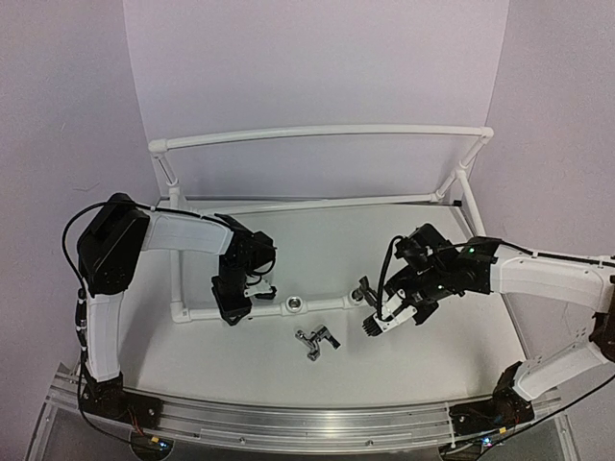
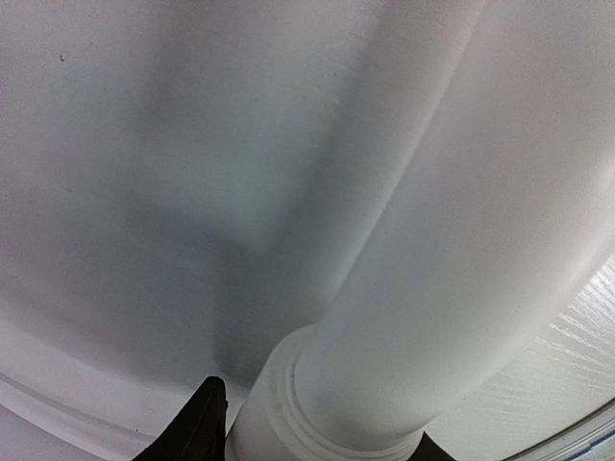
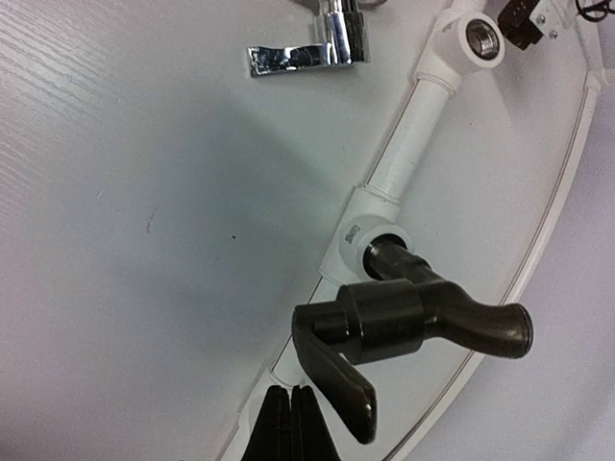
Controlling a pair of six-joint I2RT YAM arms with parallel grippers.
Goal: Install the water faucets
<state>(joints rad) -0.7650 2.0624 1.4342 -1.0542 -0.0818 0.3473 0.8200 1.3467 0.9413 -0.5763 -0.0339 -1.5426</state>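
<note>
Faucets: one dark grey metal tap [image 3: 413, 322] sits with its stem in a middle socket of the white plastic pipe frame [image 3: 408, 158]; one shiny metal tap [image 3: 312, 48] lies on the white table [image 3: 144, 240].
Left gripper [image 1: 233, 309]: clamped on the frame's front pipe.
Right gripper [image 3: 293, 408]: fingers together, empty, just beside the seated tap.

First faucet [image 3: 413, 317] in pipe frame [image 3: 408, 158], second faucet [image 1: 317, 340] before it

Top camera looks down on the whole bench [image 1: 327, 250] from above its near edge. Left wrist camera is very close to the pipe frame [image 2: 461, 240]. Right wrist view shares frame and loose faucet [image 3: 312, 48] with top.
</note>
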